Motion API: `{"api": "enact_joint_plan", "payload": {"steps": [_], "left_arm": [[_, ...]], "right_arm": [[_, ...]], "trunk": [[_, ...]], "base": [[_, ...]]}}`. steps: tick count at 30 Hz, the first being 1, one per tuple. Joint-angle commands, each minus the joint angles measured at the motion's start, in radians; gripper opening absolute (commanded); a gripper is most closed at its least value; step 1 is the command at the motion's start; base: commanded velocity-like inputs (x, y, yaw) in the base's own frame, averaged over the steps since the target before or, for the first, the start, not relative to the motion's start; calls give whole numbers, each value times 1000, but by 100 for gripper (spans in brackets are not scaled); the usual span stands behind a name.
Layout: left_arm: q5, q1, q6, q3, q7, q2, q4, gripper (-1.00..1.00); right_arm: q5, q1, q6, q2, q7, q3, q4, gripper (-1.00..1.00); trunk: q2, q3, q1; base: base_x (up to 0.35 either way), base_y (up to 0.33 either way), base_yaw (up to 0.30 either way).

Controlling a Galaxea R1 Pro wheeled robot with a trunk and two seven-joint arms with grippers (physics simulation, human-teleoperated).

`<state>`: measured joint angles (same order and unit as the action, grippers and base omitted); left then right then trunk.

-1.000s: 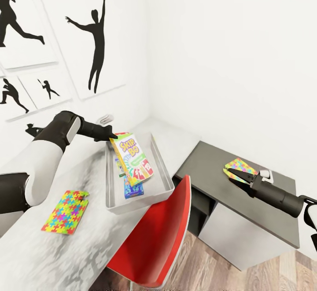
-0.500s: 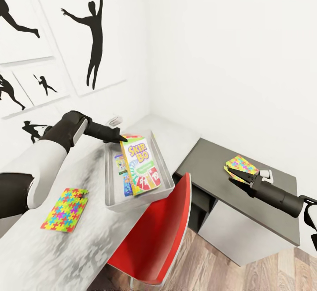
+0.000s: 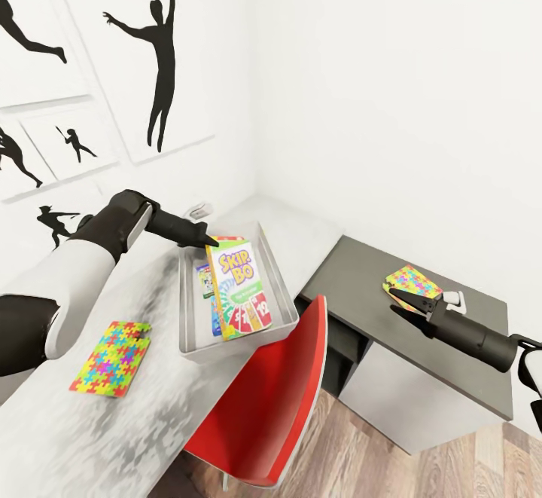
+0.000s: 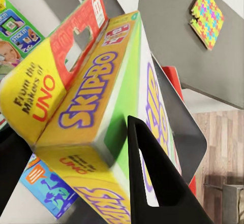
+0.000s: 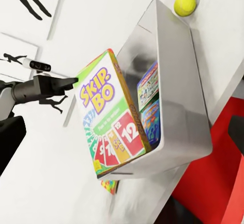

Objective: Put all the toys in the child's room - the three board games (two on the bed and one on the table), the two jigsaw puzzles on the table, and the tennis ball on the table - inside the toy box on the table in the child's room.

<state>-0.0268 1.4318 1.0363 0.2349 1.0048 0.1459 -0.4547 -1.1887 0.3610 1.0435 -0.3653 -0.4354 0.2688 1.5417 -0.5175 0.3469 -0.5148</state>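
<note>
My left gripper (image 3: 205,240) is shut on the top edge of the green-yellow Skip-Bo board game (image 3: 239,287), which stands tilted inside the light grey toy box (image 3: 233,343) on the table (image 3: 150,423). Two more board games lie flat in the box beside it, one pale with green (image 3: 203,281) and one blue (image 3: 214,322). One jigsaw puzzle (image 3: 111,349) lies on the table left of the box. The other jigsaw puzzle (image 3: 412,281) rests on the lower dark desk (image 3: 354,276), with my right gripper (image 3: 397,302) open just short of it. The tennis ball (image 5: 184,4) sits on the table by the box's far corner.
A red chair (image 3: 263,407) stands tucked against the table's front edge, between the two desks. A small white camera is mounted on my right gripper. Walls close off the back and right; wood floor shows below.
The left gripper has lowered the Skip-Bo box deeper into the toy box and stood it more upright. The right gripper has stayed in place near the puzzle. The camera shifted a little.
</note>
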Motion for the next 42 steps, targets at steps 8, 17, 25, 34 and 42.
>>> {"api": "enact_joint_plan", "payload": {"steps": [8, 17, 25, 34, 42], "left_arm": [[-1, 1, 4, 2, 5, 0, -1, 100], [-1, 1, 3, -1, 4, -1, -3, 100], [-1, 1, 2, -1, 3, 0, -18, 100], [-1, 1, 2, -3, 4, 1, -26, 100], [13, 1, 6, -31, 14, 9, -68, 100]], "right_arm": [[9, 1, 4, 0, -9, -2, 0, 100], [9, 1, 4, 0, -9, -2, 0, 100], [9, 1, 4, 0, -9, -3, 0, 100], [9, 0, 4, 0, -9, -3, 0, 100], [9, 1, 4, 0, -9, -3, 0, 100]], "trunk": [[-2, 2, 0], [-2, 2, 0], [-2, 2, 0], [-2, 2, 0], [-2, 2, 0]], "base": [[0, 0, 0], [0, 0, 0], [0, 0, 0], [0, 0, 0], [0, 0, 0]]}}
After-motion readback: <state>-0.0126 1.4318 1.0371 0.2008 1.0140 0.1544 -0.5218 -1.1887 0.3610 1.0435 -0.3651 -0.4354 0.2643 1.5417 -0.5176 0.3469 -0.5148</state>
